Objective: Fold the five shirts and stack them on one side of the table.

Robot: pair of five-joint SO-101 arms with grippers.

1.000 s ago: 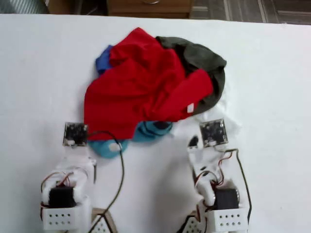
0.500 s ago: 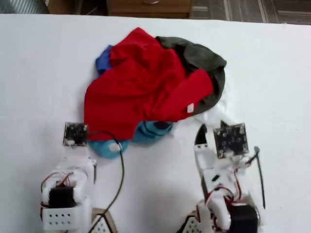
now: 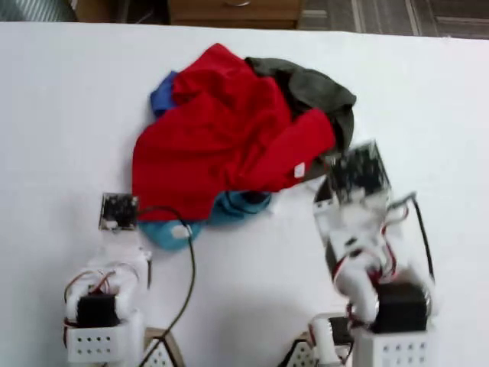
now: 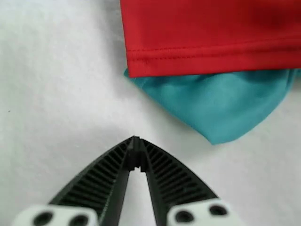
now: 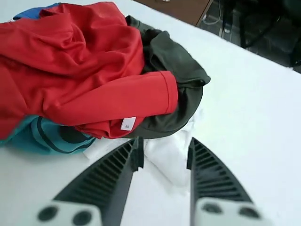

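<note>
White shirt (image 5: 165,165) just beyond right tool (image 5: 165,142) — wide; left tool (image 4: 136,141) — closed, near teal shirt (image 4: 221,101)

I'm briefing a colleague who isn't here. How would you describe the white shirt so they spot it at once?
On the table, find the pile of shirts topped by the red shirt. On its side nearest the right gripper, the white shirt pokes out from under the dark olive shirt. It alone is as pale as the table.

bright, even, diffuse overhead light. white bench (image 3: 69,92) near washed out, mild glare. soft faint shadows along shirt pile (image 3: 221,145) edge. dimmer floor (image 3: 367,15) beyond bench.
</note>
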